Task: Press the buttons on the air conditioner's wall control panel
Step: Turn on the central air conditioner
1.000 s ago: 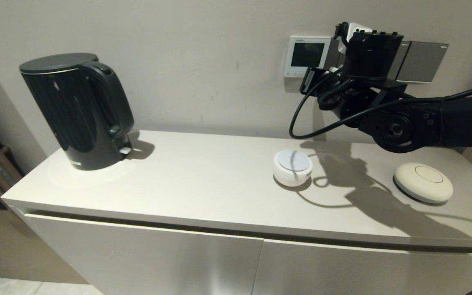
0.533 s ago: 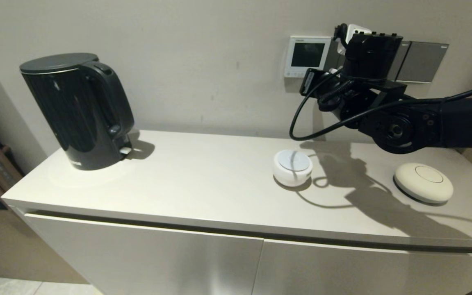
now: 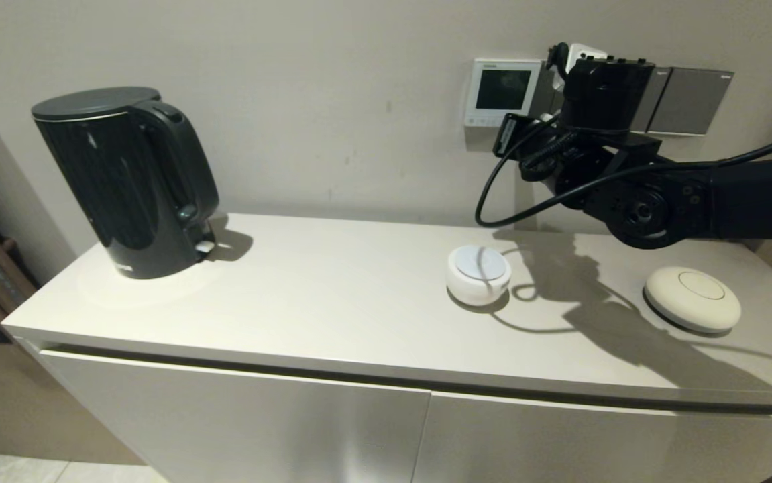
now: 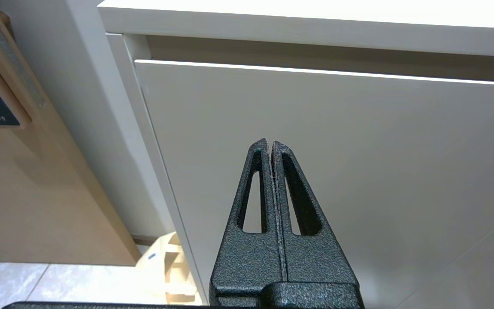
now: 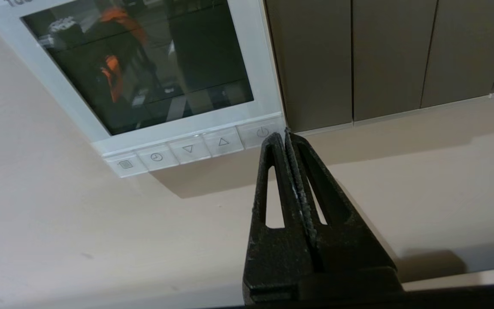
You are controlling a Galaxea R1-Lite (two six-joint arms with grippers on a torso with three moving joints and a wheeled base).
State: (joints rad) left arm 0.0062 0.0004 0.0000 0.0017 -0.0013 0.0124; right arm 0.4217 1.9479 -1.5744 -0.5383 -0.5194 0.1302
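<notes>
On the wall above the pale cabinet top (image 3: 332,295), to our right, we see the air conditioner's wall control panel (image 3: 501,92), a white-framed thermostat whose screen is dark. Just beside it on its right are the dark grey switch plates (image 3: 687,102). Our right arm reaches up in front of these plates, and our right gripper (image 5: 281,136) has its fingers pressed together into a single point. In the right wrist view that point sits at the lower right corner of the panel, at the edge of the power button (image 5: 262,132), the last in the row of buttons (image 5: 189,149) along the bottom strip; we cannot tell whether the tip touches it. The other keys in the row carry an up arrow, a down arrow, a clock and a menu mark.

Our left gripper (image 4: 271,143) is parked low in front of the cabinet door (image 4: 358,163), fingers closed together on nothing.

On the cabinet top stand a black electric kettle (image 3: 127,181) at the left, a small white round puck (image 3: 479,274) near the middle and a cream disc (image 3: 692,298) at the right.
</notes>
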